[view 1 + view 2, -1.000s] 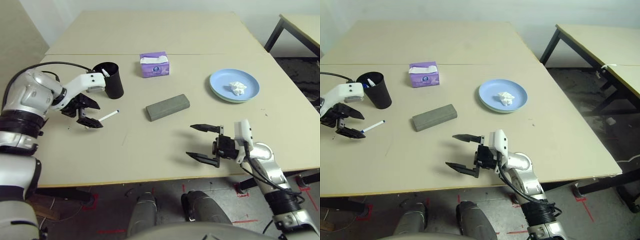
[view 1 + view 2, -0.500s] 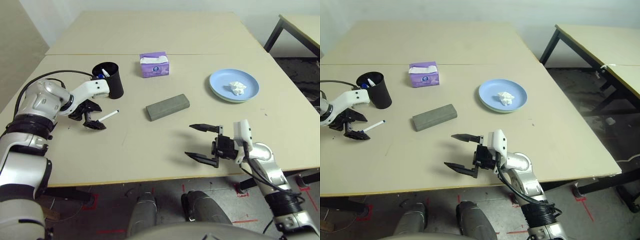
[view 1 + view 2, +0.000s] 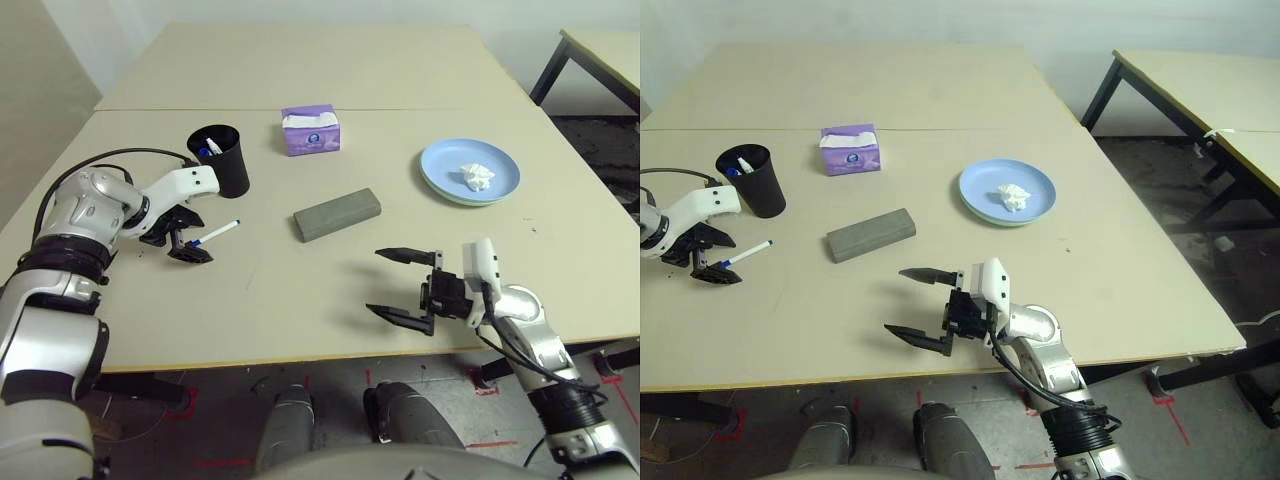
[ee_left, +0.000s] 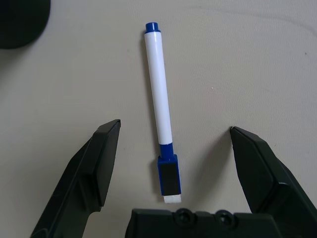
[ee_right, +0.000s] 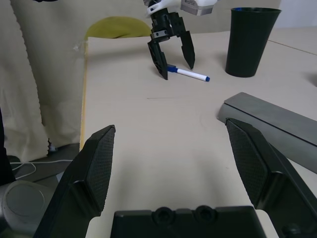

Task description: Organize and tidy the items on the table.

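Visibly two pens (one in cup), one case.

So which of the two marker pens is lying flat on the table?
The marker pen between the left gripper's open fingers lies flat; the other marker stands in the black cup.

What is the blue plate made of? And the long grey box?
The blue plate looks like smooth plastic or glazed ceramic; its even, faintly shiny surface leaves that open. The long grey box looks matte and slightly textured, perhaps fabric or felt over a hard shell.
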Available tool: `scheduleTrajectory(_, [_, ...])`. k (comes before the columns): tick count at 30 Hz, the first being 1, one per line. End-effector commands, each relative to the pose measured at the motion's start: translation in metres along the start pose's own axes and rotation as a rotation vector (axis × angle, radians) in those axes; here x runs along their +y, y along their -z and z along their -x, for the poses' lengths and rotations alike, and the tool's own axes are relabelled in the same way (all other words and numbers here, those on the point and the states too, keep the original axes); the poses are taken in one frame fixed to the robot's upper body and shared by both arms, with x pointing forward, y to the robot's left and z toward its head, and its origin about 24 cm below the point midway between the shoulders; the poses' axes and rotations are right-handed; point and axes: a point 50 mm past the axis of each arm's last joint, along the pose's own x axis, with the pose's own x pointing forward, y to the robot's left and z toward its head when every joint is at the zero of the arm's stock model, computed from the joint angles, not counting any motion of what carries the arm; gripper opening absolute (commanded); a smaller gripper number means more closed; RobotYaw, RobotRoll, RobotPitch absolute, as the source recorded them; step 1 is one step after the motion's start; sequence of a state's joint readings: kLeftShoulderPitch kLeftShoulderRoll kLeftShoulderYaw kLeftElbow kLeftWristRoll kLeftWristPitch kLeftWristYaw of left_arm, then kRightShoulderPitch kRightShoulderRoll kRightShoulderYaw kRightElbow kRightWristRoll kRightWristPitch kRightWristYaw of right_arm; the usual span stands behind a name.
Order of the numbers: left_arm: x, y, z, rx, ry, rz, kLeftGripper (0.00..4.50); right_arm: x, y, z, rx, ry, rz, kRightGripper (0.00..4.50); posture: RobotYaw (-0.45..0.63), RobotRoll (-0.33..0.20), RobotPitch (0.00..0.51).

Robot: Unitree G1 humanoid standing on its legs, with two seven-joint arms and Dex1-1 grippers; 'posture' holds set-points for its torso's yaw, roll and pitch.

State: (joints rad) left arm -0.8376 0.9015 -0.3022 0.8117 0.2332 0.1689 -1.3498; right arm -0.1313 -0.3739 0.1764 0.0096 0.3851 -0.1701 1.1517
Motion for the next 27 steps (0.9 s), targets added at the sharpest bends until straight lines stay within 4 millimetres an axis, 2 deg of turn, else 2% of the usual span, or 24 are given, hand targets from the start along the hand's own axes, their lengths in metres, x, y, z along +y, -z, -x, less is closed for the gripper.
scheduleTrajectory(1, [-0.004,0.004,-0.013,0.005,0.009,0.001,4.48,0.004,0.003,0.001,0.015,-0.009,-0.001,4.50,-0.13,0.000,0.110])
scheduleTrajectory(2, [-0.004,0.004,-0.013,0.003,0.008,0.000,4.48,0.004,0.002,0.001,0.016,-0.009,-0.002,4.50,-0.13,0.000,0.110])
scheduleTrajectory(5, [-0.003,0.003,-0.013,-0.012,-0.006,0.005,3.91,0.003,0.003,0.002,0.019,-0.007,-0.002,4.50,-0.13,0.000,0.109])
scheduleTrajectory(17, [-0.005,0.007,-0.010,-0.024,0.008,0.006,0.12,0.001,0.002,0.001,-0.002,0.018,-0.019,4.50,-0.12,0.000,0.108])
scheduleTrajectory(18, [-0.005,0.008,-0.008,-0.026,0.012,0.006,0.01,0.000,0.002,0.002,-0.005,0.029,-0.023,4.50,-0.13,0.000,0.108])
scheduleTrajectory(23, [-0.008,0.008,0.002,-0.093,0.033,-0.020,0.01,-0.007,-0.001,0.006,-0.028,0.102,-0.038,4.50,-0.12,0.000,0.105])
scheduleTrajectory(27, [-0.015,0.005,0.016,-0.253,0.072,-0.048,0.01,-0.016,-0.002,0.009,-0.056,0.200,-0.065,4.50,-0.12,0.000,0.101])
